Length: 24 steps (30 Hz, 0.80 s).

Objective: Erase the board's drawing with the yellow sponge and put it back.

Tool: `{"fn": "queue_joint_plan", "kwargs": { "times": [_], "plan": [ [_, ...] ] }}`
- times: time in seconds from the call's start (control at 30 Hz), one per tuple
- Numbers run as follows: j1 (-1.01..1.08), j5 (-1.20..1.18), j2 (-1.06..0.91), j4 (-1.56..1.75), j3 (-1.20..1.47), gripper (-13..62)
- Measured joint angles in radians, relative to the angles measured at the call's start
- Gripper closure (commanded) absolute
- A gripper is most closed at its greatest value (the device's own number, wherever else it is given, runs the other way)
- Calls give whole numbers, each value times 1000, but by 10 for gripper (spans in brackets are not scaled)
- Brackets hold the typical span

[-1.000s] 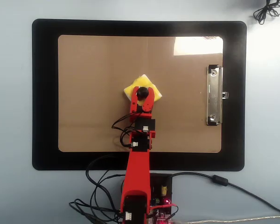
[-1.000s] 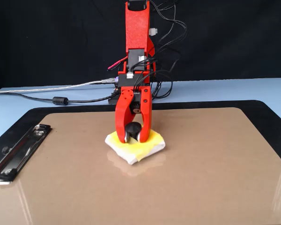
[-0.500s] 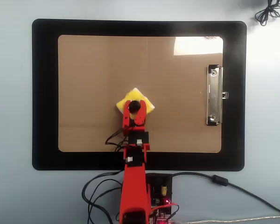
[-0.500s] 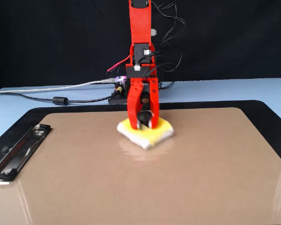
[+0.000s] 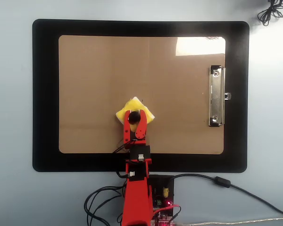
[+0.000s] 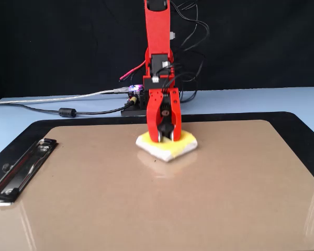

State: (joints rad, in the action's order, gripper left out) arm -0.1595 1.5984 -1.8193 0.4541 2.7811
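Observation:
The yellow sponge (image 5: 136, 104) lies flat on the brown board (image 5: 94, 75), low and a little left of its middle in the overhead view. It also shows in the fixed view (image 6: 184, 145), near the board's (image 6: 146, 198) far edge. My red gripper (image 5: 134, 116) points straight down onto the sponge with both jaws on top of it. The sponge rests on the board. I see no drawing marks on the board.
The board lies on a black mat (image 5: 45, 94). A metal clip (image 5: 217, 96) sits at the board's right edge in the overhead view and at the left in the fixed view (image 6: 21, 167). The arm's base, electronics (image 5: 162, 195) and cables (image 5: 101, 197) are below the mat.

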Motion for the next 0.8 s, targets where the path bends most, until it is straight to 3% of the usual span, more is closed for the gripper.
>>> {"fn": "queue_joint_plan", "kwargs": {
  "times": [0.1,0.37,0.63,0.8],
  "plan": [
    [18,-5,11,-6,-28,576],
    [179,-18,351,11,-382,576],
    [195,-77,103,86,-17,576],
    [187,-86,156,77,-133,576]
  ]
}}
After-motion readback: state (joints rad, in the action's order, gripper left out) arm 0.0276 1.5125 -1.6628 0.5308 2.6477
